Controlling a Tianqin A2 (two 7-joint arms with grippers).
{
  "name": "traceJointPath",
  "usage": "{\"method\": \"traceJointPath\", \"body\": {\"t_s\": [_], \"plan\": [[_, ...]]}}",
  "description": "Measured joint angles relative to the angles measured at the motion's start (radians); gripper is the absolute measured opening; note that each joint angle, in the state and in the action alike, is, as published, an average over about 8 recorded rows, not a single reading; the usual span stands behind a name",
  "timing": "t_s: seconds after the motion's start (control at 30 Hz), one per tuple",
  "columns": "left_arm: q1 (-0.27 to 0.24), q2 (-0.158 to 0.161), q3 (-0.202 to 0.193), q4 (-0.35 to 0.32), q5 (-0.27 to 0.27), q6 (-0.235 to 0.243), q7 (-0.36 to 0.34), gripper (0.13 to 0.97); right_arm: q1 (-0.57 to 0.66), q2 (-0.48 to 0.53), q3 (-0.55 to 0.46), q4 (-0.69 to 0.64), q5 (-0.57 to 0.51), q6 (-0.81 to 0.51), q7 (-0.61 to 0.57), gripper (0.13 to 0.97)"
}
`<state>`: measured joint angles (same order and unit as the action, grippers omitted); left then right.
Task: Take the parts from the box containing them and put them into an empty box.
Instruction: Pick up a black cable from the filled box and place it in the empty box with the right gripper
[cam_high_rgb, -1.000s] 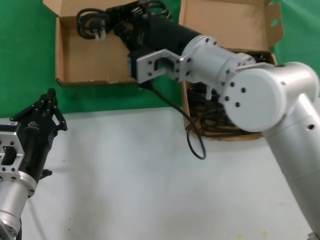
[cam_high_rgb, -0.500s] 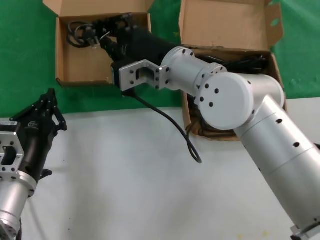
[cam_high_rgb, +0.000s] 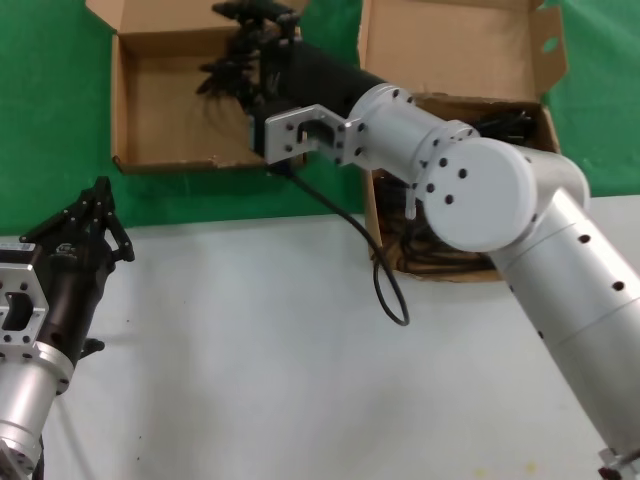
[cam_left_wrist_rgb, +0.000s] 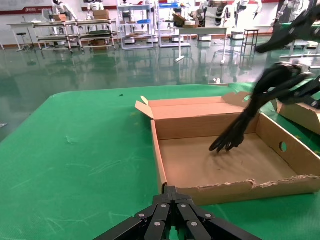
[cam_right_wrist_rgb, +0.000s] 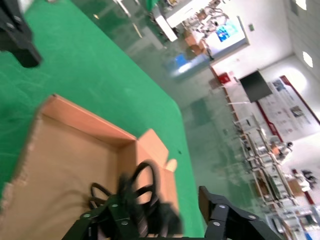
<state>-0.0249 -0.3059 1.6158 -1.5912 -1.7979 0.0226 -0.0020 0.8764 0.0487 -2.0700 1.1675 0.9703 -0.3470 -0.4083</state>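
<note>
The empty box lies at the back left on the green mat; it also shows in the left wrist view and the right wrist view. My right gripper hovers over its far right corner, jaws partly open. A black power cord bundle hangs beside one finger, blurred, its lower end touching the box floor. The box containing the parts stands at the back right, more cords inside, mostly hidden by my right arm. My left gripper is shut and parked at the front left.
A thin black robot cable loops from the right arm down onto the white table. The left gripper points at the empty box's ragged front wall. Green mat surrounds the empty box.
My right gripper has shifted only slightly over the far right part of the empty box. Its jaws have opened and the cord bundle now hangs down into the box.
</note>
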Motion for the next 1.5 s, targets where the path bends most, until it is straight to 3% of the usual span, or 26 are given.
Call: {"method": "traceJointPath", "body": {"t_s": [0.07,0.4,0.63,0.83,1.23,1.5], "plan": [[0.000,0.000,0.000,0.000,0.000,0.000,0.000,0.145,-0.004,0.007,0.012,0.017,0.001,0.001,0.006,0.390],[0.000,0.000,0.000,0.000,0.000,0.000,0.000,0.145,-0.020,0.038,0.045,0.084,0.041,0.012,0.016,0.593],[0.000,0.000,0.000,0.000,0.000,0.000,0.000,0.145,-0.015,0.054,0.033,0.104,0.118,0.042,-0.015,0.763],[0.000,0.000,0.000,0.000,0.000,0.000,0.000,0.145,-0.004,0.062,0.005,0.095,0.208,0.081,-0.072,0.844],[0.000,0.000,0.000,0.000,0.000,0.000,0.000,0.145,0.031,0.003,0.011,-0.051,0.487,0.110,-0.383,0.958],[0.000,0.000,0.000,0.000,0.000,0.000,0.000,0.145,0.046,-0.040,0.043,-0.187,0.702,0.077,-0.658,0.962]]}}
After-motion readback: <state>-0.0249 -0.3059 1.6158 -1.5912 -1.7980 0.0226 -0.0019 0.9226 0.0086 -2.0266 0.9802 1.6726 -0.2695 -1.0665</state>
